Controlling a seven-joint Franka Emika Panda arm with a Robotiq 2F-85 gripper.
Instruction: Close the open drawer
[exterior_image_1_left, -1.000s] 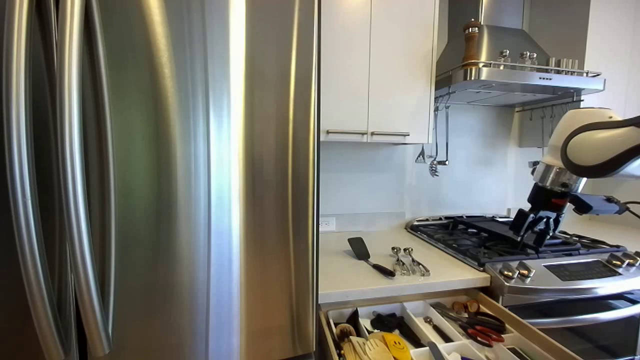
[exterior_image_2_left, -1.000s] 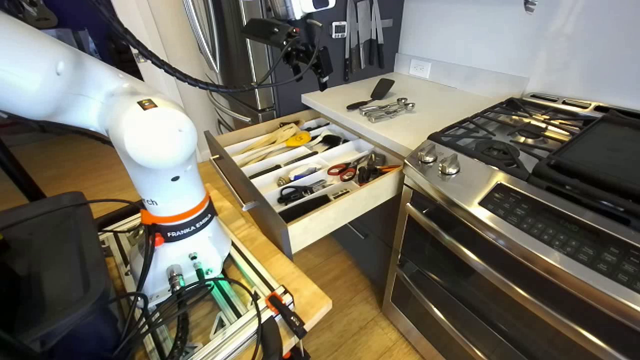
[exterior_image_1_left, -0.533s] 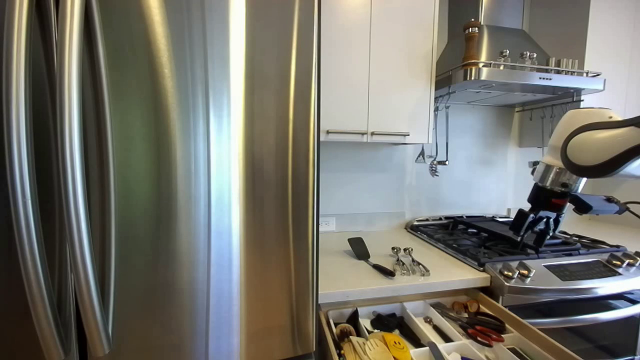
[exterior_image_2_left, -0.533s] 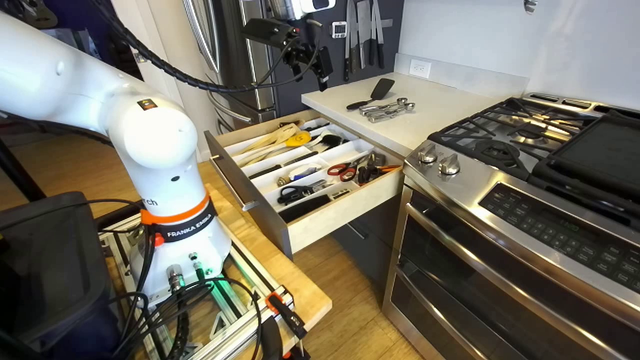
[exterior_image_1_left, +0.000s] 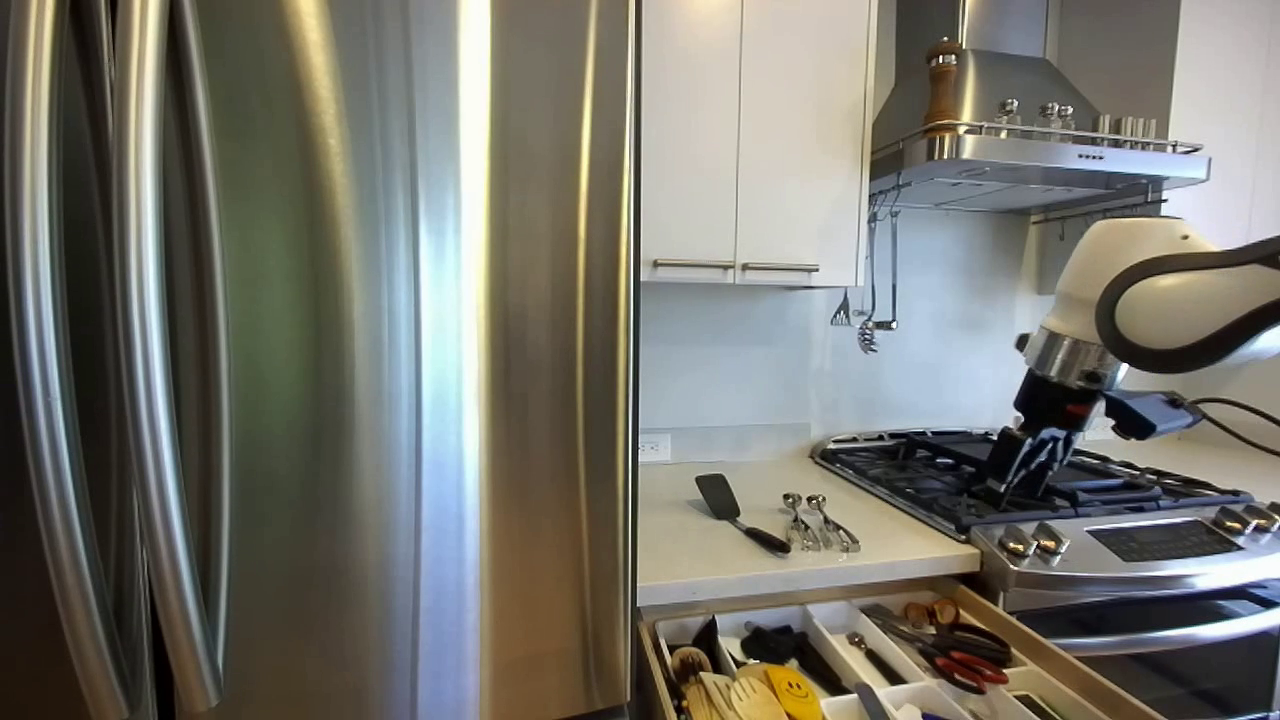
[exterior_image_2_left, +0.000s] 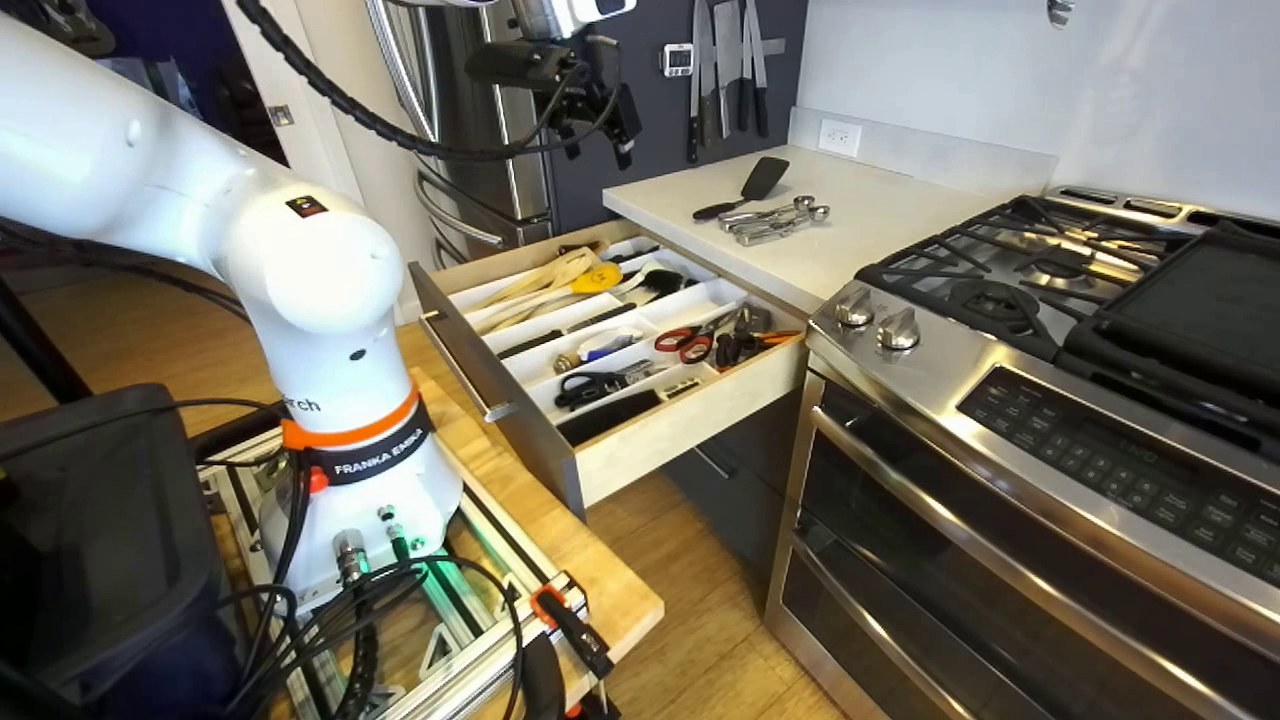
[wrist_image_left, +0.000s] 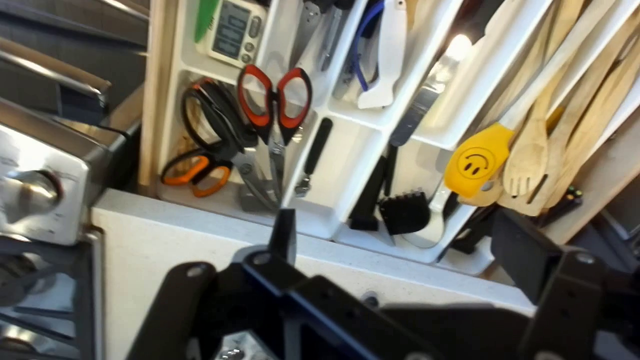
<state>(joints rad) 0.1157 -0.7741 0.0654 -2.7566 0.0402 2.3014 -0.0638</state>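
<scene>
The drawer stands pulled out under the counter. Its dark grey front (exterior_image_2_left: 535, 440) and slim silver bar handle (exterior_image_2_left: 465, 365) show in an exterior view. Its light wooden side shows in an exterior view (exterior_image_1_left: 1060, 655) and in the wrist view (wrist_image_left: 155, 100). White dividers inside hold scissors, wooden spoons, a yellow smiley utensil and other tools. My gripper is open and empty, in the air above the drawer and counter edge, in both exterior views (exterior_image_1_left: 1018, 485) (exterior_image_2_left: 598, 150). In the wrist view its fingers (wrist_image_left: 405, 245) are wide apart. It touches nothing visible. The drawer front is out of the wrist view.
The white counter (exterior_image_2_left: 880, 220) behind the drawer bears a black spatula (exterior_image_2_left: 765, 178) and metal scoops (exterior_image_2_left: 775, 222). The stove (exterior_image_2_left: 900, 330) stands beside the drawer. A steel fridge (exterior_image_1_left: 400, 350) stands on its other side. The robot's wooden base table (exterior_image_2_left: 610, 600) is close to the drawer front.
My gripper has shifted left in both exterior views, slightly up in the view that shows the arm's base, and turned a little. The drawer has not moved.
</scene>
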